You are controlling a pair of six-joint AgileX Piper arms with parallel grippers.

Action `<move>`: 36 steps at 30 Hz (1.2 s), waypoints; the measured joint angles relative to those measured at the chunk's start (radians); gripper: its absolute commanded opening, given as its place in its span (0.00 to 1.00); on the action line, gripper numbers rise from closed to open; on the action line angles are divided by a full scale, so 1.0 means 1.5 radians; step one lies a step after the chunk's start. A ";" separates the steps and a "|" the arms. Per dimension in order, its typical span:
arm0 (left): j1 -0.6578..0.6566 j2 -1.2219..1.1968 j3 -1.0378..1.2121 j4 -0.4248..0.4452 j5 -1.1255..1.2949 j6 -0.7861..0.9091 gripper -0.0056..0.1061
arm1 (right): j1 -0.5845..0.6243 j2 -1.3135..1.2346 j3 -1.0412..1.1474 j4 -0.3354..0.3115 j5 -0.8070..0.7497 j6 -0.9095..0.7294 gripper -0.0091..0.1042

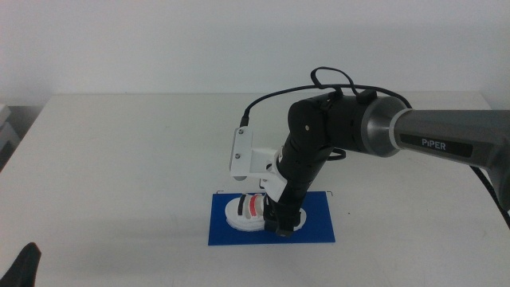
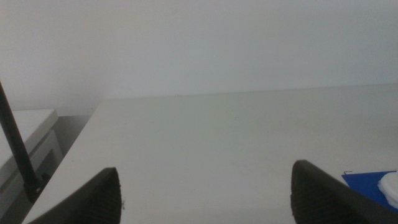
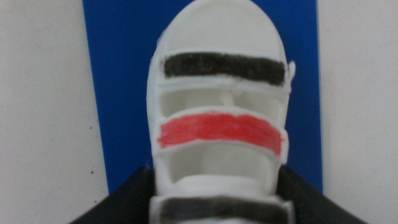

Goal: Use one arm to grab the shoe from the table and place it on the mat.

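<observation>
White tabletop point(image 1: 119, 167) is spread beneath both arms. At seven o'clock, at the near edge, the left gripper point(image 1: 24, 267) is parked, its jaws spread apart. Farther in, at centre, the shoe point(image 1: 249, 212) is seen lying on the blue mat point(image 1: 319, 227), clasped at its sides by the right gripper point(image 1: 280, 227).

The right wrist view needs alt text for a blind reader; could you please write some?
A white shoe with black and red straps fills the view, lying over a blue mat on a white table. The right gripper has a dark jaw on each side of it.
</observation>
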 measured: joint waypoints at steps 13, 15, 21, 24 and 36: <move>0.000 0.000 0.000 0.000 0.000 0.000 0.89 | -0.013 -0.135 0.021 -0.001 -0.009 0.099 0.89; 0.000 0.000 0.000 0.000 0.000 0.000 0.89 | -0.023 -0.203 0.039 -0.006 -0.008 0.149 0.89; 0.000 0.000 0.000 0.000 0.000 0.000 0.89 | -0.058 -0.403 0.119 -0.051 -0.007 0.304 0.85; 0.000 0.000 0.000 0.000 0.000 0.000 0.89 | -0.083 -0.471 0.159 -0.077 -0.004 0.369 0.82; 0.000 0.000 0.000 0.000 0.000 0.000 0.89 | -0.238 -0.869 0.579 -0.044 -0.256 0.481 0.71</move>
